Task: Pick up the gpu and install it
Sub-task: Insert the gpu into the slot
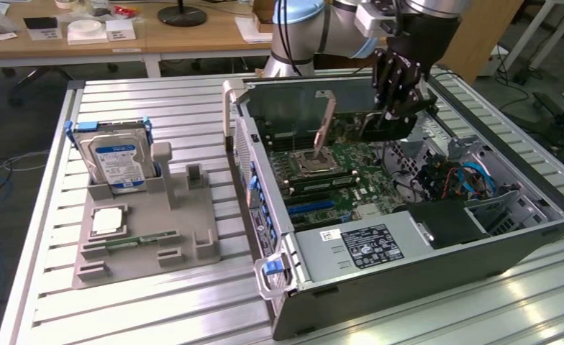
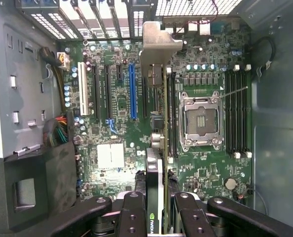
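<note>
Install step in hand: claw (image 1: 398, 108) is clamping the gpu (image 2: 156, 168) edge-on over the motherboard (image 2: 205, 170), unseated; seating is requiring slot alignment.

gpu (image 2: 156, 163) over motherboard (image 2: 121, 106), inside case (image 1: 407, 277)

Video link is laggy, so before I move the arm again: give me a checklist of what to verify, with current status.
1. gpu clamped in gripper: ok.
2. gpu over the motherboard inside the case: ok.
3. Bracket toward the rear openings: ok.
4. Blue slot unoccupied: ok.
5. gpu lined up over Blue slot: not ok, it hangs nearer the CPU socket.
6. Height above motherboard: cannot tell.
</note>
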Available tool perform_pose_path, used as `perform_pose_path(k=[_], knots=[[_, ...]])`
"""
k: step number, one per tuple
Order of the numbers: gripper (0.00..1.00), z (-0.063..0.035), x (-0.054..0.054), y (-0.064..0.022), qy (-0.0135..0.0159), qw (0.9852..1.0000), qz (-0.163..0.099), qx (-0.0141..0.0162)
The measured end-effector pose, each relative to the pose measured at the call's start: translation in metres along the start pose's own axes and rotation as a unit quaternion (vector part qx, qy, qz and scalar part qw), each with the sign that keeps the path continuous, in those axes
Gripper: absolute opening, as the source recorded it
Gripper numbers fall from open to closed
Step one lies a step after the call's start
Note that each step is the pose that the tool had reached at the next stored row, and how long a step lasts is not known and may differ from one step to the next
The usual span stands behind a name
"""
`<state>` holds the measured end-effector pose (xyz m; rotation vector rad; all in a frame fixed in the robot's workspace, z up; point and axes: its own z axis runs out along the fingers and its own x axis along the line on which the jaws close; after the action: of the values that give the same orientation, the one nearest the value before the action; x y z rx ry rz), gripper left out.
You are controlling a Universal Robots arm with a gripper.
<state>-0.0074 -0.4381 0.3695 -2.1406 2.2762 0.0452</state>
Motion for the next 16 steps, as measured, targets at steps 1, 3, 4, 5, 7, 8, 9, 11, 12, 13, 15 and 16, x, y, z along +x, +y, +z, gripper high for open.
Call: perform_pose_path(k=[1, 3, 4, 5, 7, 8, 9, 11, 12, 13, 15, 16], knots=[[0.27, 0.0002, 0.0001, 0.0006, 0.0, 1.0, 0.0, 0.0], [0.27, 0.0018, 0.0003, 0.0007, 0.0, 1.0, 0.0, 0.0001], [0.27, 0.0026, 0.0003, 0.0007, 0.0, 1.0, -0.001, 0.0], [0.27, 0.003, 0.0003, 0.0008, 0.0001, 1.0, -0.001, 0.0], [0.27, 0.003, 0.0003, 0.0008, 0.0002, 1.0, 0.0, 0.0], [0.27, 0.0031, 0.0003, 0.0008, 0.0001, 1.0, 0.0, 0.0], [0.27, 0.0031, 0.0005, 0.0009, 0.0, 1.0, 0.0, 0.0], [0.27, 0.0032, 0.0014, 0.0009, 0.0, 1.0, -0.001, 0.0], [0.27, 0.0031, 0.0016, 0.0009, 0.0, 1.0, -0.001, 0.0], [0.27, 0.0031, 0.0016, 0.0008, 0.0, 1.0, -0.002, 0.0], [0.27, 0.0031, 0.0016, 0.0008, 0.0001, 1.0, -0.002, 0.0], [0.27, 0.0031, 0.0016, 0.0008, 0.0001, 1.0, -0.002, 0.0]])
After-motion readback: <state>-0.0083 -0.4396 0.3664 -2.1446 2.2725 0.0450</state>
